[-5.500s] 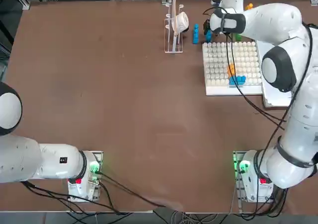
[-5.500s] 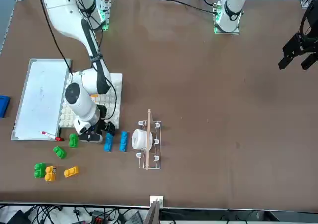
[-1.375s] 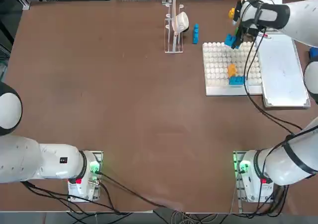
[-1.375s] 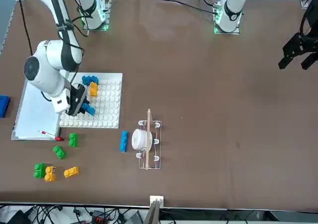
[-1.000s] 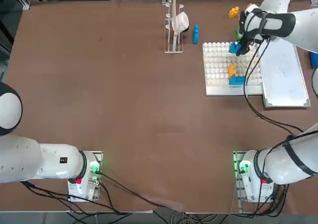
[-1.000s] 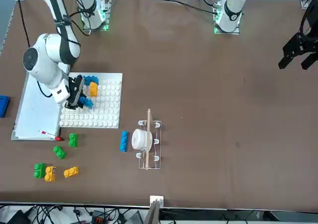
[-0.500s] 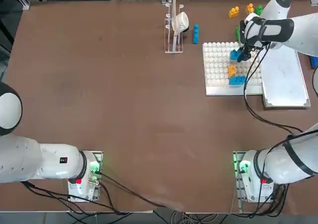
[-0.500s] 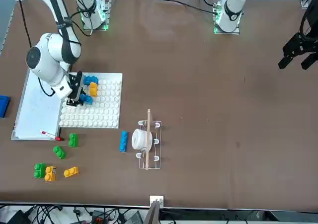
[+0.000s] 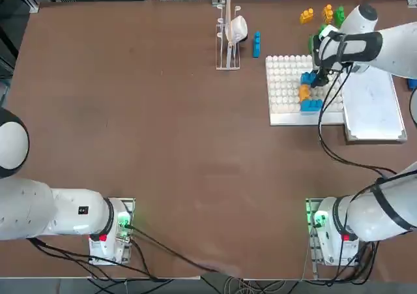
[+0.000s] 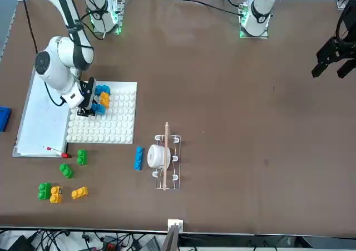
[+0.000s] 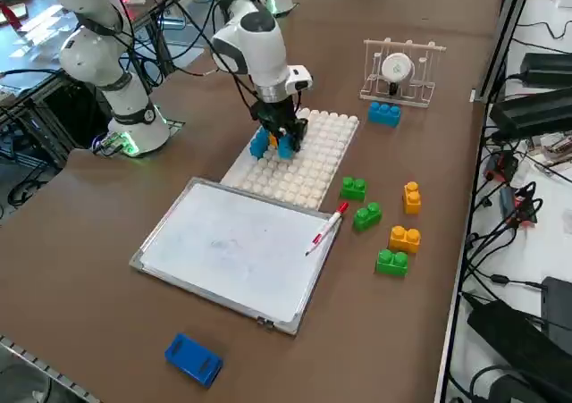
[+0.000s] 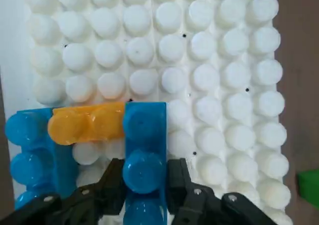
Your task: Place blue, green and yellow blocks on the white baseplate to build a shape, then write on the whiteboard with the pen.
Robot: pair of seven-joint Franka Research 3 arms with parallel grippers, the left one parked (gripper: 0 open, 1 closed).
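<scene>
White studded baseplate point(image 12: 214, 65) carries an orange-yellow block point(image 12: 84, 124) and a blue block point(image 12: 30, 150); the right tool point(image 12: 144, 185) is clamped on another blue brick point(image 12: 144, 135) beside them.

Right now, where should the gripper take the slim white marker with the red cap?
Mid-barrel of the slim white marker, from straight above, closing across its length: it lies flat on the whiteboard edge, green bricks near its cap. Right gripper, over the white baseplate, holds a blue brick.
</scene>
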